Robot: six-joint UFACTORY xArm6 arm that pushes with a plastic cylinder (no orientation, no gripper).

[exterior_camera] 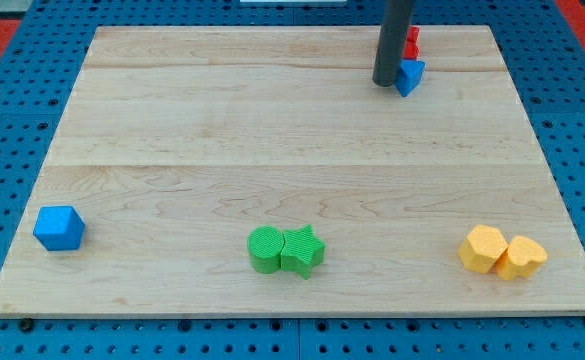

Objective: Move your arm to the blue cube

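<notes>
The blue cube (59,228) sits near the board's left edge, toward the view's bottom left. My tip (385,81) is at the view's top right, far from the cube. It stands right against the left side of a small blue triangular block (410,76). A red block (411,42) lies just above that, partly hidden by the rod.
A green round block (266,249) and a green star (303,250) touch each other at the bottom middle. Two yellow blocks (483,248) (521,258) lie together at the bottom right. The wooden board (292,150) rests on a blue pegboard.
</notes>
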